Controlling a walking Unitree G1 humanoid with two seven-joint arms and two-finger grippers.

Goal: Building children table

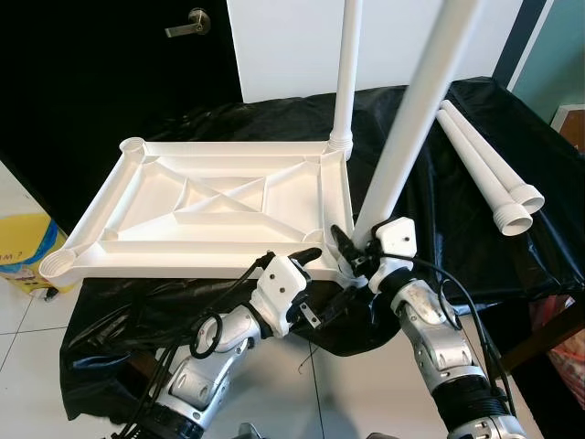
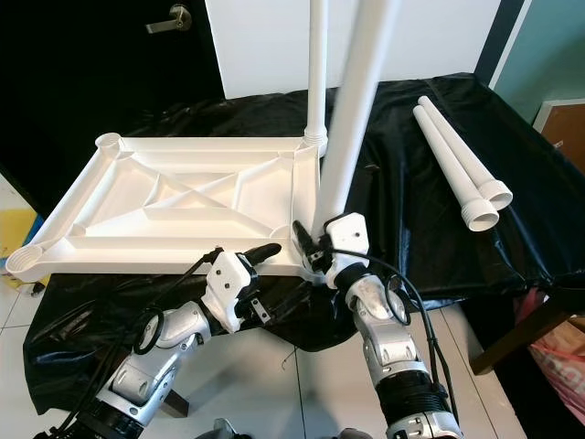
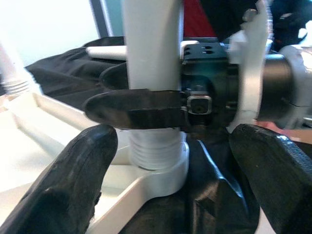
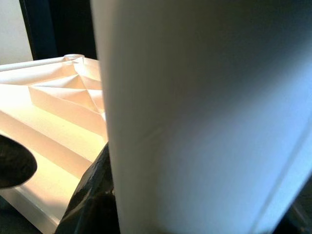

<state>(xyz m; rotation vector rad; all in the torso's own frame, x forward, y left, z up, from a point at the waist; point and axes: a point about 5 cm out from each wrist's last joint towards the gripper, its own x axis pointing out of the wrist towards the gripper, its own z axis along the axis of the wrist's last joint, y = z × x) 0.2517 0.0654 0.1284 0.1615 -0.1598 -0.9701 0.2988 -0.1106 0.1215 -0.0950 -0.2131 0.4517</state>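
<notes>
cloth: black sheet [image 1: 439,201] under everything, spread beyond both grippers
tabletop: white tabletop [image 1: 210,206] upside down, ribs up, lying just ahead of both grippers
fitted leg: far leg [image 1: 345,73] upright in the corner socket beyond the R gripper
held leg: near leg [image 1: 411,119] clamped by R gripper [image 1: 352,249], threaded end at near corner socket, leans a bit
spare legs: two loose legs [image 1: 489,174] on cloth, well off to R gripper's right
L gripper: I see L gripper [image 1: 306,256] fingers apart, holding nothing, at tabletop's near edge, just left of held leg
</notes>
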